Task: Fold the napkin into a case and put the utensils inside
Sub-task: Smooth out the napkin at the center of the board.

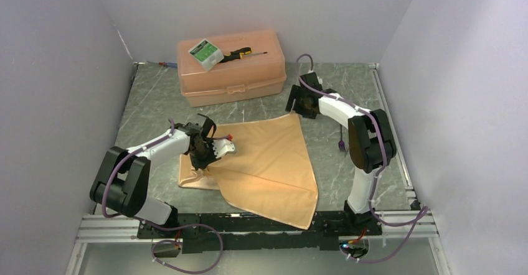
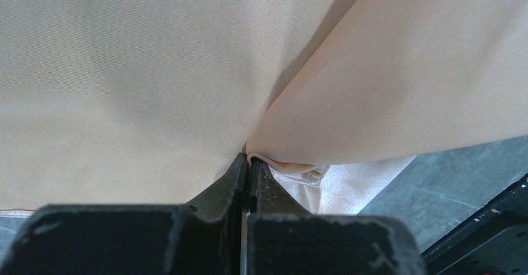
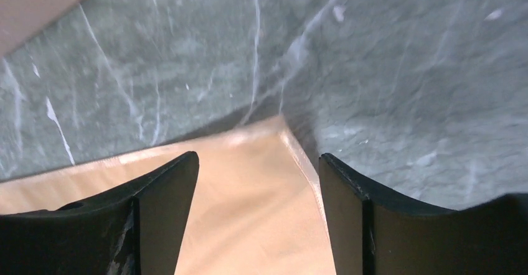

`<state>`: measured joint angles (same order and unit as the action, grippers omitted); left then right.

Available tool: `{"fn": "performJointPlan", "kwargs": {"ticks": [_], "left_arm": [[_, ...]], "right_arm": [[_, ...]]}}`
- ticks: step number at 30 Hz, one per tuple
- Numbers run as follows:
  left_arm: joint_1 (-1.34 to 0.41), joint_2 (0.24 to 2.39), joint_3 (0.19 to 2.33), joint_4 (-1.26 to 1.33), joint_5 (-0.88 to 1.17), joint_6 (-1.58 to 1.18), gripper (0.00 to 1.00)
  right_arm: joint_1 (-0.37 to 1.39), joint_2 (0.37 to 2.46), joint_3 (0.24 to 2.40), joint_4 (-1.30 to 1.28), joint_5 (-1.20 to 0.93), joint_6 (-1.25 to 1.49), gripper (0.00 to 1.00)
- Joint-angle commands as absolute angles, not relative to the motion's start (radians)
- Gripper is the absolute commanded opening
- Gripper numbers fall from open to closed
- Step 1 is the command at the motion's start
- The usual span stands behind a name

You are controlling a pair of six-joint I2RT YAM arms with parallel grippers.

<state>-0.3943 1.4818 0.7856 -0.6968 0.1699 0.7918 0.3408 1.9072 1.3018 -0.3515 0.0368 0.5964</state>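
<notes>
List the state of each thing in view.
napkin: partly folded, spread on the table.
left tool: shut on the napkin's edge.
right tool: open, over the napkin's far corner.
plastic box: lid closed, screwdriver on top.
utensil: lying on the table, outside the napkin.

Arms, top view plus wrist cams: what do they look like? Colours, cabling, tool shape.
Both are alike. The left arm and right arm have white link shells between bulky black joint housings, with thin purple cables looped along the outside. The left tool and right tool are matte black with two flat fingers, the paint chipped at the edges.
</notes>
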Motion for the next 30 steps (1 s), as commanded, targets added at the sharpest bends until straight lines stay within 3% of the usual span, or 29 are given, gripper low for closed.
{"fn": "performJointPlan", "kwargs": {"ticks": [1,9,16,22,30], "left_arm": [[-0.392,1.549,0.744,-0.628,0.116,0.820,0.03],[-0.390,1.551,0.778,-0.686,0.153,0.801,0.03],[-0.328,1.554,0.910,-0.835,0.339,0.724,0.03],[-0.189,1.614,1.006,-0.927,0.457,0.726,0.03],[-0.160,1.623,1.028,-0.918,0.460,0.719,0.03]], "right_arm": [[0.333,1.832,1.353,-0.392,0.168,0.568,0.75],[0.410,1.719,1.116,-0.388,0.179,0.595,0.64],[0.497,1.445,0.971,-0.548,0.203,0.588,0.89],[0.622,1.206,0.912,-0.782,0.192,0.616,0.93],[1.014,1.234,0.828,-0.990,0.175,0.897,0.91]]}}
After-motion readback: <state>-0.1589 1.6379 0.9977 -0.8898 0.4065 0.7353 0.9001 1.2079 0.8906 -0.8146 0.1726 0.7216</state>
